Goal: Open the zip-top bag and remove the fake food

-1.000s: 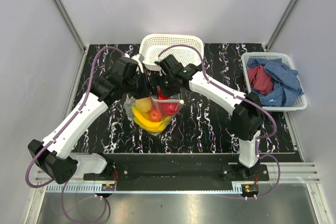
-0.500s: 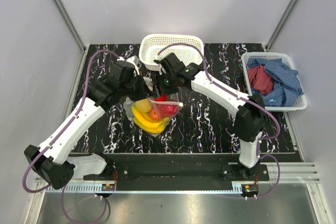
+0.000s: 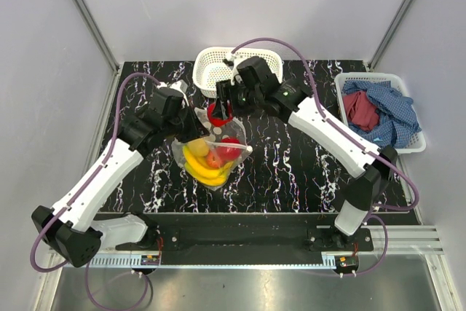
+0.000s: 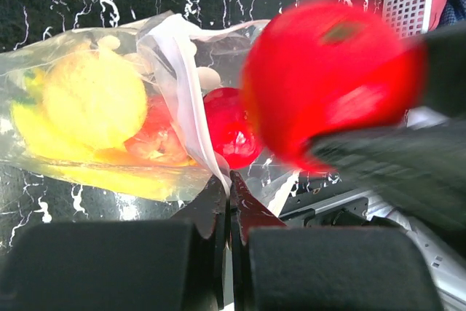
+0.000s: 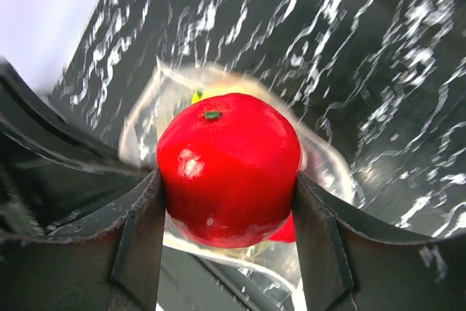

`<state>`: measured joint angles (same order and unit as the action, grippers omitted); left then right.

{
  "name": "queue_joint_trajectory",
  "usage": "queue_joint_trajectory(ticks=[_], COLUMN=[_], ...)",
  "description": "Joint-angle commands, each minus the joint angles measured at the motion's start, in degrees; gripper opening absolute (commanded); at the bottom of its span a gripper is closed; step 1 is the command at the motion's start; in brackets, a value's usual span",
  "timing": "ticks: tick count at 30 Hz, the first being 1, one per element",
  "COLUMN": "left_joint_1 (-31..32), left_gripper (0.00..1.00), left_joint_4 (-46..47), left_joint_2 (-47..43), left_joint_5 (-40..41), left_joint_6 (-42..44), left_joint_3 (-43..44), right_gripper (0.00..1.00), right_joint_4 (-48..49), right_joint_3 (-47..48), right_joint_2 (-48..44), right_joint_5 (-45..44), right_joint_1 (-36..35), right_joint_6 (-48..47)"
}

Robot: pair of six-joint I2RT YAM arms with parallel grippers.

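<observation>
- The step in hand looks like removal: the mouth of the zip-top bag [image 3: 211,159] is open and one piece of fake food is already clear of it.
- The right gripper [image 5: 228,180] is pinching a glossy red fruit [image 5: 228,167], one finger on each side. In the top view it hangs above the bag's far edge, just near of the white mesh basket [image 3: 237,51].
- The left gripper [image 4: 231,189] has its fingers pressed together on a fold of the bag's plastic at the mouth, which holds that edge up.
- The bag lies on the tabletop [image 3: 291,172] in the middle of the scene, between the two arms.
- Inside it are a banana bunch [image 3: 204,172], a yellow round fruit [image 4: 95,96] and red pieces [image 4: 229,132] close to the opening.
- Next, I judge, the red fruit needs setting down somewhere off the bag. The basket just beyond is the likely spot, though nothing here confirms it.
- The right gripper would then have to reach back into the mouth for the red pieces nearest the opening.
- The left pinch needs to hold meanwhile, as the floppy plastic could sag shut or drag along with the fruit.
</observation>
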<state>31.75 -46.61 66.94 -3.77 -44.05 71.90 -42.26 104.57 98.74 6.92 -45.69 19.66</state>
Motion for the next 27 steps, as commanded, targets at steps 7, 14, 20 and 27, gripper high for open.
queue_joint_trajectory(ticks=[7, 14, 20, 27], left_joint_1=[-0.4, -0.5, -0.7, -0.6], left_gripper=[0.0, 0.0, 0.0, 0.0], left_joint_4=[1.8, 2.2, 2.2, 2.2], left_joint_2=[-2.8, -3.2, -2.3, -0.8], left_joint_5=[-0.3, -2.4, -4.4, -5.2], left_joint_6=[2.3, 5.7, 7.8, 7.7], left_joint_3=[-1.6, -0.5, -0.1, 0.3], right_gripper=[0.13, 0.14, 0.15, 0.19], right_joint_4=[7.8, 15.7, 18.5, 19.8], right_joint_3=[11.6, 17.5, 29.8, 40.7], right_joint_2=[5.8, 21.4, 36.2, 48.3], right_joint_5=[-13.3, -17.3, -18.7, -17.6], right_joint_1=[10.6, 16.9, 21.5, 22.4], right_joint_6=[-5.1, -14.0, -14.3, -16.4])
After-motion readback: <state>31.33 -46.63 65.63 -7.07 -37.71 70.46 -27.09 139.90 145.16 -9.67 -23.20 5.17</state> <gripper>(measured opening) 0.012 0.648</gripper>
